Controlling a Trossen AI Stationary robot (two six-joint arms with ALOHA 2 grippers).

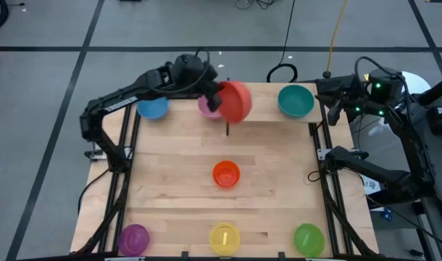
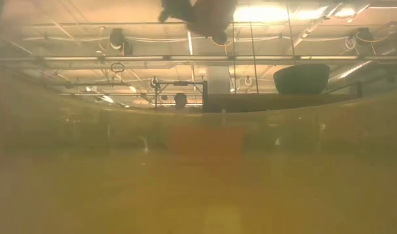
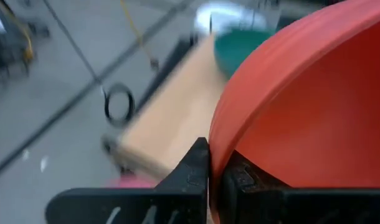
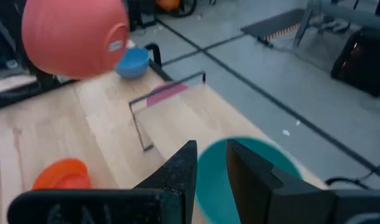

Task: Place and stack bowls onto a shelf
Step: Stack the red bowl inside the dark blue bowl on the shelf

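Observation:
My left gripper point(image 1: 219, 98) is shut on a red bowl point(image 1: 237, 100), high above the table's far middle. It also shows at the top of the low view point(image 2: 205, 16). The shelf point(image 1: 268, 119) is a raised board at the far right, with a black bar point(image 1: 227, 127) on its left side. A teal bowl point(image 1: 295, 100) stands on it. My right gripper point(image 4: 212, 168) is open with a narrow gap just right of the teal bowl, short of its rim point(image 4: 205, 174). A pink bowl point(image 1: 206, 106) and a blue bowl point(image 1: 153, 108) sit at the far left. My left gripper pinches the red bowl's rim point(image 3: 218, 155), one finger point(image 3: 193, 168) outside the wall and one inside. The fingers come from the table's left. The bowl is lifted clear and tipped on edge, its underside point(image 4: 75, 31) facing the table's right.
An orange bowl point(image 1: 226, 174) sits mid-table. Purple point(image 1: 134, 238), yellow point(image 1: 224, 238) and green point(image 1: 308, 238) bowls stand along the near edge. Something yellow close to the lens veils most of the low view. Black frame rails run along both table sides.

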